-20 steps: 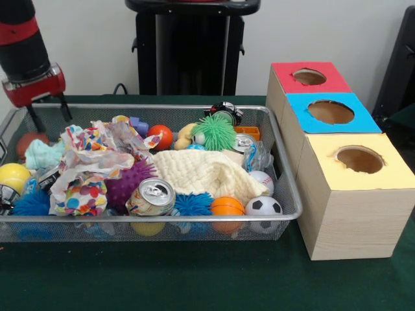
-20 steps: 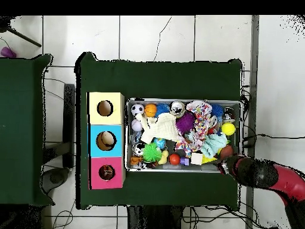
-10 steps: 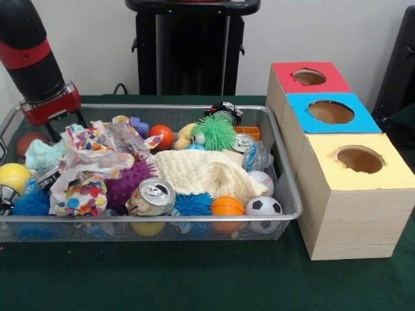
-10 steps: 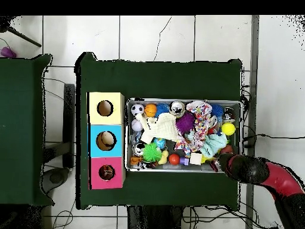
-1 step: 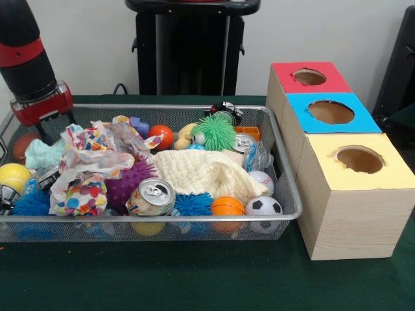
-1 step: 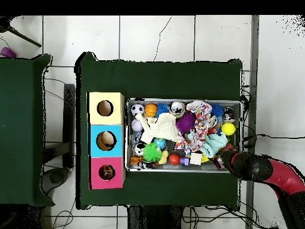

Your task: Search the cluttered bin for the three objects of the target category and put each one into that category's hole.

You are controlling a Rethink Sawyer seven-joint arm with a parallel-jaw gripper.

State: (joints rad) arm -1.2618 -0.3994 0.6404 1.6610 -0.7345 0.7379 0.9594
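Observation:
The wire bin (image 5: pixel 162 218) is full of clutter: a soccer ball (image 5: pixel 264 207), an orange ball (image 5: pixel 227 206), a baseball (image 5: pixel 261 180), a red ball (image 5: pixel 161 136), a yellow ball (image 5: pixel 13 175), drink cans (image 5: pixel 151 196), spiky toys (image 5: pixel 214 131) and cloths (image 5: pixel 207 172). My gripper (image 5: pixel 55 126) hangs over the bin's far left corner, just above a brownish ball (image 5: pixel 24 144). Its fingers are apart with nothing between them. From overhead, the gripper (image 6: pixel 229 160) is at the bin's (image 6: pixel 184 100) lower right corner.
Three wooden boxes with round holes stand in a row right of the bin: red top (image 5: pixel 310 76), blue top (image 5: pixel 331 111), yellow top (image 5: pixel 360 159). A black stand (image 5: pixel 191 52) rises behind the bin. A patterned cloth (image 5: pixel 91 162) and a teal cloth (image 5: pixel 42 154) lie near the gripper.
The gripper dropped lower and drifted right over the bin's corner, then eased back left a little. Nothing in the bin has moved but the brownish ball, a little left.

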